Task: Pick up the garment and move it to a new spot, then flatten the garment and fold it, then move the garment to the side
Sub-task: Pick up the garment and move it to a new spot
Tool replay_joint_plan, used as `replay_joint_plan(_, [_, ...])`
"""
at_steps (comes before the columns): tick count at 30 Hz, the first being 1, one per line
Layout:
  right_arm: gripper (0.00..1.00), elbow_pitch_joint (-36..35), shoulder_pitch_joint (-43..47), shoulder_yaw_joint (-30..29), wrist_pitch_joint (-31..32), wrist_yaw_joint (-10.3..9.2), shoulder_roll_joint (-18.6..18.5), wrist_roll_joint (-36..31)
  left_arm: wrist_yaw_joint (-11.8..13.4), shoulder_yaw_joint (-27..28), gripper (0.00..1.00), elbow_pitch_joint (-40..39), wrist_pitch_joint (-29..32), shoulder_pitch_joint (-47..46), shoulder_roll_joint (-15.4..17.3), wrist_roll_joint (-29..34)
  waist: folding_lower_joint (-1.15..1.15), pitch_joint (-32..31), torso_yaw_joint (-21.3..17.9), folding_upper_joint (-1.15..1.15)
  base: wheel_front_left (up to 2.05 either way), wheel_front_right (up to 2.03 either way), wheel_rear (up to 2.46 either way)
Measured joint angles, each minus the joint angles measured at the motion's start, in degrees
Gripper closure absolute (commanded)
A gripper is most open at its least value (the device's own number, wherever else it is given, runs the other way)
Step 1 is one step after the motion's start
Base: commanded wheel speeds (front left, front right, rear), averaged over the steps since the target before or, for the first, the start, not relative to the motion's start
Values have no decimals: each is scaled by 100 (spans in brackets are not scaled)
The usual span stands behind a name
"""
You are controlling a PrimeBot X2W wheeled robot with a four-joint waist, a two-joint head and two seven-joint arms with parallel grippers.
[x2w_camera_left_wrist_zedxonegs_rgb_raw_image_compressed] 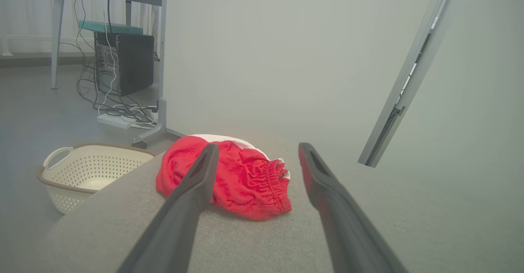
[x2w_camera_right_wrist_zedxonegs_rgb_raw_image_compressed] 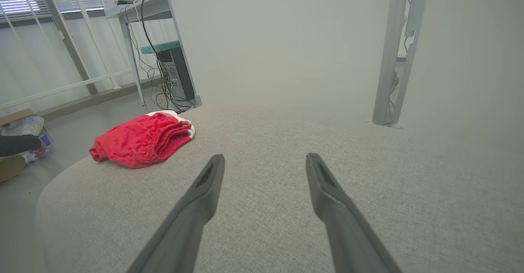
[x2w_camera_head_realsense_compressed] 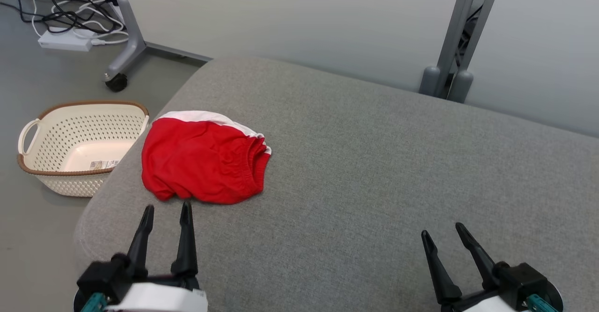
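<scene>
Right, the garment (x2w_camera_head_realsense_compressed: 201,162), red with a white band along its far edge, lies bunched in a loose heap on the left part of the grey cushion (x2w_camera_head_realsense_compressed: 374,171), close to the cushion's left edge. The elastic waist, gathered in ripples, faces right.

The left tool (x2w_camera_head_realsense_compressed: 167,206) sits at the near left with its two dark fingers spread and nothing between them, tips pointing at the garment's near hem and just short of it; whether they touch the cloth I cannot tell. Over on the near right, the right tool (x2w_camera_head_realsense_compressed: 442,229) is spread as well, empty, above bare cushion and well apart from the garment.

Off the cushion's left side, a cream perforated basket (x2w_camera_head_realsense_compressed: 70,185) with a brown rim stands on the floor (x2w_camera_head_realsense_compressed: 28,237), just beside the cushion. Far left, a tangle of cables (x2w_camera_head_realsense_compressed: 65,8) and a white power strip (x2w_camera_head_realsense_compressed: 65,40) lie by a wheeled grey leg (x2w_camera_head_realsense_compressed: 126,54). A dark sleeve (x2w_camera_right_wrist_zedxonegs_rgb_raw_image_compressed: 18,144) shows at the left edge of the right wrist view.
</scene>
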Motion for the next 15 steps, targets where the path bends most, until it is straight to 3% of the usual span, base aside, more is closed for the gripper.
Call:
replay_joint_plan(9, [0,114,-665,41,0,0,-231,-371,-328,-133,0,1381,20,-1836,5,-573,0,906,-239,0,0,0,0])
replay_joint_plan(15, [0,141,-975,88,0,0,-320,-464,-361,-56,0,2382,456,-2930,222,-653,0,1470,-523,0,0,0,0])
